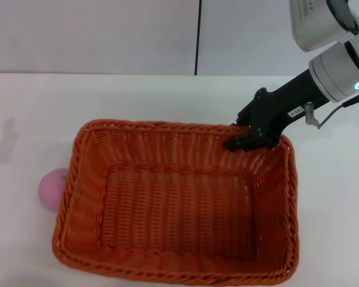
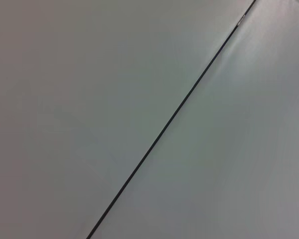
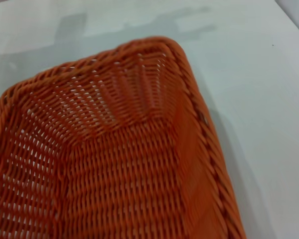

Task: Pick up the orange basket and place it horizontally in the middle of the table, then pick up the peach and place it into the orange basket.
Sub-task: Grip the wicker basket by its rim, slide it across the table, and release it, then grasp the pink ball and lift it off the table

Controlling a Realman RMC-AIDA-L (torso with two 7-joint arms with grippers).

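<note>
Orange basket looks light and stiff (woven); right gripper pinches its far braided rim, a good hold. Peach sits beside it.

One orange basket, one peach

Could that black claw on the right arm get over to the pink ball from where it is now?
Probably not directly. The right gripper sits at the far right corner of the orange basket, while the peach lies on the table against the basket's opposite left side. The whole basket lies between them.
</note>
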